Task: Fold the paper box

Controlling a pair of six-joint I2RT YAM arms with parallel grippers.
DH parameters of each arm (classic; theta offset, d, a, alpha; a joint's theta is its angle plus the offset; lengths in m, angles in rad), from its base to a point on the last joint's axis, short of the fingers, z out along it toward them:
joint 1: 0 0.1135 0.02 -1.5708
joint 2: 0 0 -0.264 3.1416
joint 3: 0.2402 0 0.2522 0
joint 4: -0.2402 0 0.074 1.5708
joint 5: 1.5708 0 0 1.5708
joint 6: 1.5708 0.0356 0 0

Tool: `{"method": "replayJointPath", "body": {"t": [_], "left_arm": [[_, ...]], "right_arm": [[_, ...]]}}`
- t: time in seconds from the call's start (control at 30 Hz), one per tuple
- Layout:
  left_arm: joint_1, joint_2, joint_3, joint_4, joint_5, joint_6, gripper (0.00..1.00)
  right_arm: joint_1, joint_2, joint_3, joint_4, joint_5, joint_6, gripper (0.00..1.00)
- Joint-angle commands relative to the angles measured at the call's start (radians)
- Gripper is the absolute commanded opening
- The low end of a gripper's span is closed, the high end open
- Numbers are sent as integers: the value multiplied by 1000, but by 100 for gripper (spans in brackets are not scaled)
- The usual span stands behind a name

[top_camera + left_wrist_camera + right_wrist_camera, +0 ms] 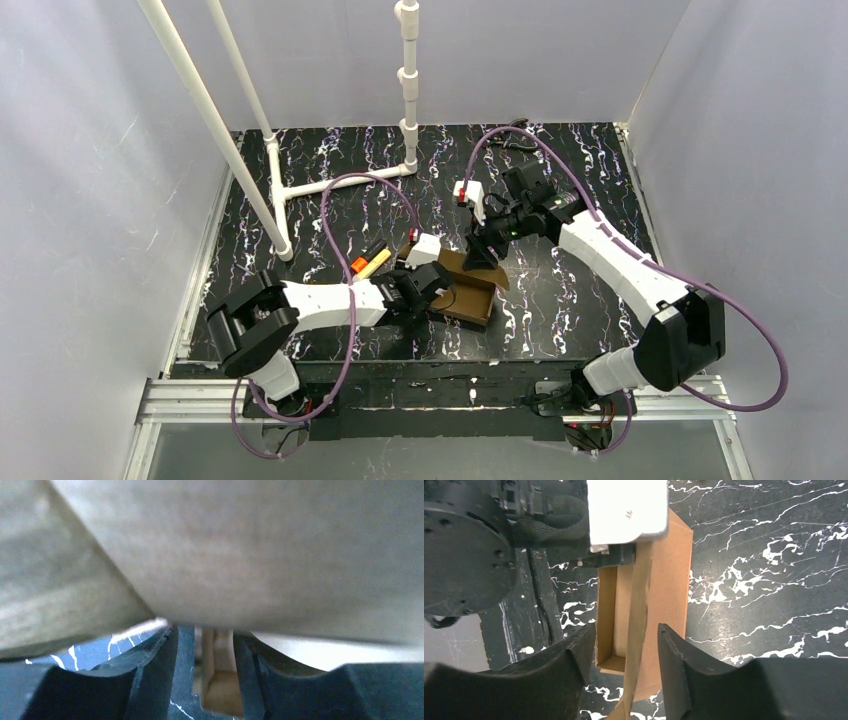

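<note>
The brown paper box (470,292) lies partly formed on the black marbled table (560,290), between the two arms. From the left, my left gripper (436,288) reaches its near-left end. In the left wrist view the left gripper (214,652) is partly open, with a cardboard wall (220,680) between its fingers, and a cardboard panel (240,555) fills the view above. My right gripper (483,258) hangs over the far side. In the right wrist view the right gripper (626,640) is open. An upright flap (640,615) of the box (671,580) stands between the fingers, touching neither.
An orange-tipped black marker (360,264) and a pale yellow stick (379,262) lie just left of the box, behind the left wrist. A white pipe frame (300,188) stands at the back left. White walls enclose the table.
</note>
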Motion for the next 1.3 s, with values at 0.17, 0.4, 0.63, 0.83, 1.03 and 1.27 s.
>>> {"method": "replayJointPath", "body": {"t": [0.17, 0.4, 0.63, 0.83, 1.03, 1.27], "left_arm": [[10, -223, -67, -66, 74, -136, 48], [27, -306, -128, -29, 141, -174, 53], [82, -362, -107, -32, 247, -146, 51], [88, -494, -214, -74, 361, -172, 27], [89, -607, -367, -72, 383, -478, 0], [91, -584, -387, -41, 348, -694, 0]], "right_arm": [[8, 63, 105, -105, 50, -44, 57], [8, 99, 174, -128, 124, -25, 24], [9, 147, 220, -132, 169, -9, 9], [7, 168, 229, -133, 165, -9, 9], [6, 166, 214, -128, 150, -9, 9], [7, 143, 193, -133, 80, -16, 9]]}}
